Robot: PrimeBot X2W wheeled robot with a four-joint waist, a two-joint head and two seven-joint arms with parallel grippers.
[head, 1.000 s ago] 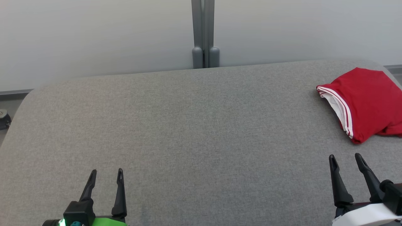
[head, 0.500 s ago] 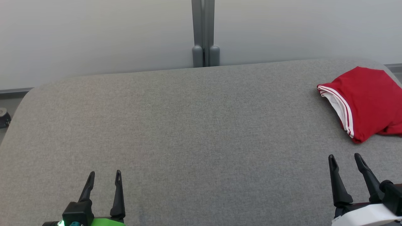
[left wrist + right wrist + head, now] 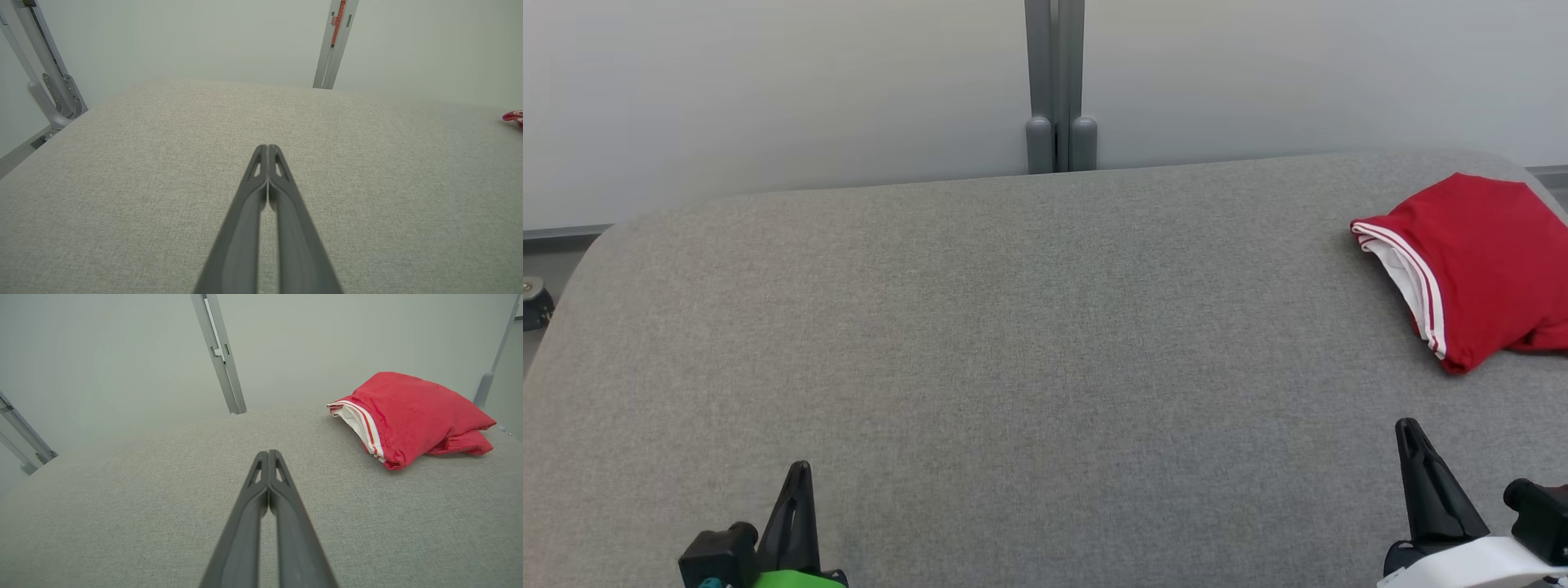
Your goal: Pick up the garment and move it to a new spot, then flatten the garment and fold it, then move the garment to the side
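The garment (image 3: 1478,261) is red with a white, red-striped band, folded into a bundle at the far right of the grey padded table (image 3: 1013,327). The right wrist view has the garment (image 3: 412,412) ahead and to the right of my fingers. My right gripper (image 3: 1409,433) sits at the lower right, shut with nothing in it, well short of the bundle. At the lower left is my left gripper (image 3: 800,474), shut and empty too. Each wrist view shows its own gripper, left (image 3: 267,148) and right (image 3: 268,453), with the tips pressed together above bare fabric.
A grey post (image 3: 1058,82) stands against the pale wall behind the table's far edge. Metal frame legs (image 3: 49,81) rise past the table's left end. The table's corners are rounded, and the garment lies close to the right-hand one.
Both grippers have gone from open to shut, with nothing between the fingers, and each sits slightly lower in the head view. The garment has not moved.
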